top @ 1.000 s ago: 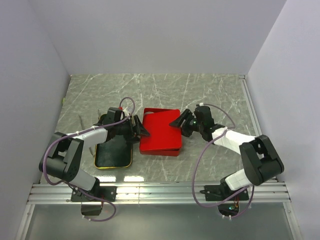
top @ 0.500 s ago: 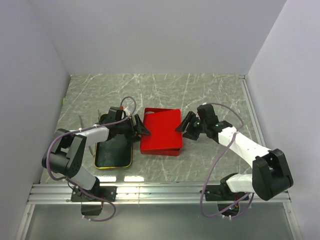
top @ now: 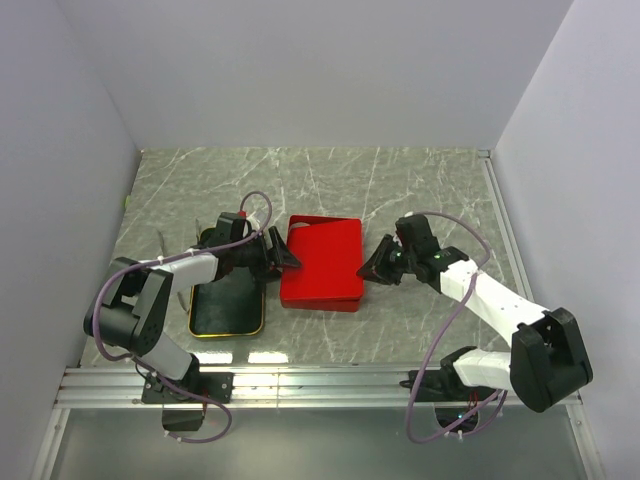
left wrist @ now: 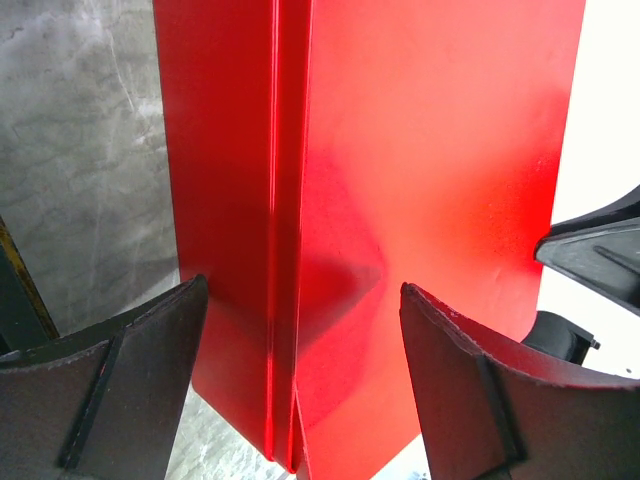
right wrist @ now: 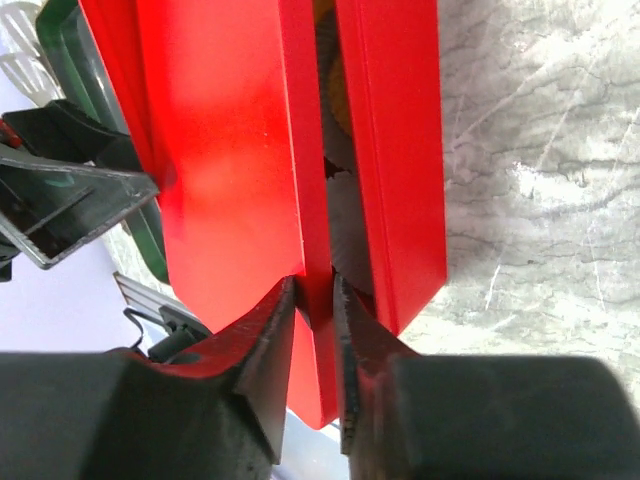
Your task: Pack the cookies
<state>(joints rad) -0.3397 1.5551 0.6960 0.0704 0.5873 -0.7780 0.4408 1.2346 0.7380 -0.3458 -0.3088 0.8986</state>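
A red tin lid [top: 322, 262] lies tilted over its red base on the table between my arms. My right gripper [top: 372, 268] is shut on the lid's right rim; in the right wrist view [right wrist: 315, 285] its fingers pinch that thin rim. Through the gap between the lid [right wrist: 220, 150] and the base [right wrist: 395, 150] I see grey pleated paper cups [right wrist: 343, 195] and a sliver of orange cookie [right wrist: 334, 92]. The other cookies are hidden. My left gripper [top: 283, 258] is open, its fingers either side of the tin's left edge [left wrist: 285, 230] in the left wrist view [left wrist: 302, 290].
A black tray with a gold rim [top: 228, 300] lies to the left of the tin, under my left arm. The table's right rail [top: 505, 225] runs beside the wall. The metal front rail [top: 320, 385] sits by the arm bases.
My right gripper has moved right and toward the near edge along the lid's rim, while the lid has stayed where it was. The left gripper has barely moved.
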